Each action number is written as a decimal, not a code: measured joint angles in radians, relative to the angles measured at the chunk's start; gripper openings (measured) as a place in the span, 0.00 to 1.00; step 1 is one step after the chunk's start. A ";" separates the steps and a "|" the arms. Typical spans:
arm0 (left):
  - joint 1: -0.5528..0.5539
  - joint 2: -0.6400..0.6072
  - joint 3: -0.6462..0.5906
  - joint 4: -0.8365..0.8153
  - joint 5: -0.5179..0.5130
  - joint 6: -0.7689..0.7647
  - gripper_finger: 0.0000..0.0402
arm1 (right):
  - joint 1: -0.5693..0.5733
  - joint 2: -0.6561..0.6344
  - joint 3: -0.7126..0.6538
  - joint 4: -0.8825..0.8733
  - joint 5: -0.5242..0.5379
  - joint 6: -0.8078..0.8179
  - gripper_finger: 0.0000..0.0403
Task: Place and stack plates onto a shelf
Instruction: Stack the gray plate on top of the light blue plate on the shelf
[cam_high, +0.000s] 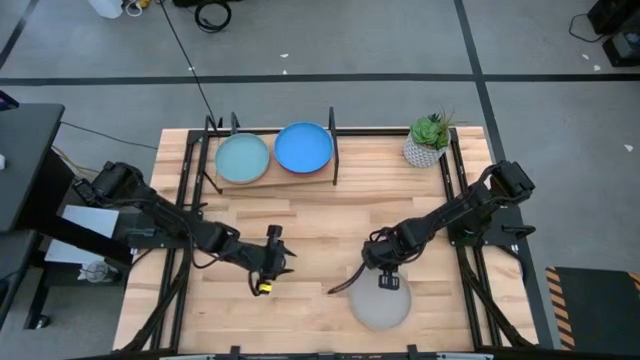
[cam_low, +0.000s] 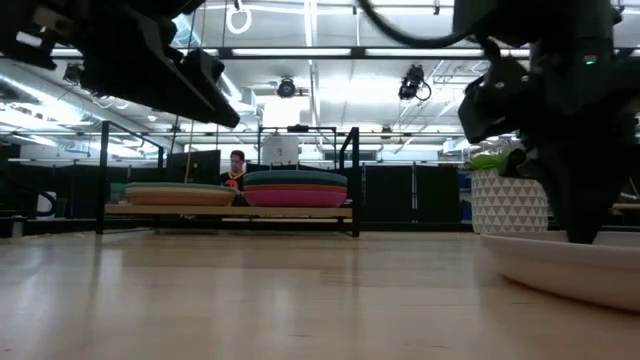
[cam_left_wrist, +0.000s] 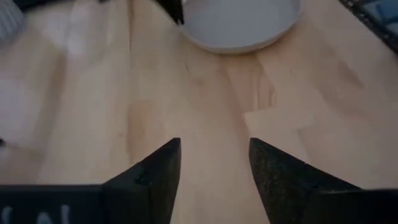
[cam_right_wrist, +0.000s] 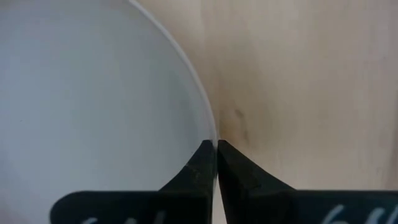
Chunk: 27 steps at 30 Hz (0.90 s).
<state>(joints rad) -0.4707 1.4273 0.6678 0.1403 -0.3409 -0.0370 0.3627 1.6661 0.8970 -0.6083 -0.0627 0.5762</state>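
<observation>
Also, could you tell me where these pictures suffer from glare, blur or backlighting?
Low view: bright ceiling lights leave both arms as dark silhouettes, and the near grey plate is blurred. Right wrist view: the plate's rim is soft at the right gripper. Left wrist view: soft glare on the tabletop.

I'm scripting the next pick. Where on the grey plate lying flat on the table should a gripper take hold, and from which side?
Take the grey plate by its thin raised rim, one finger inside and one outside, coming down from above. It lies flat, so only the rim offers an edge. The right gripper is pinched on the rim that way now; the left gripper hangs open nearby.
</observation>
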 joint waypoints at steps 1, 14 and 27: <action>-0.005 0.006 0.000 0.008 -0.016 0.032 0.50 | -0.014 0.000 0.000 0.000 -0.004 0.001 0.04; -0.033 0.087 0.000 0.063 -0.162 0.510 0.51 | -0.255 0.000 -0.001 -0.002 -0.173 -0.088 0.03; -0.038 0.087 0.000 0.130 -0.244 0.585 0.65 | -0.458 -0.002 -0.001 0.005 -0.369 -0.168 0.03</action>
<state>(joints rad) -0.5087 1.5146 0.6674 0.2707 -0.5846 0.5477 -0.0953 1.6646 0.8959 -0.6033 -0.4318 0.4081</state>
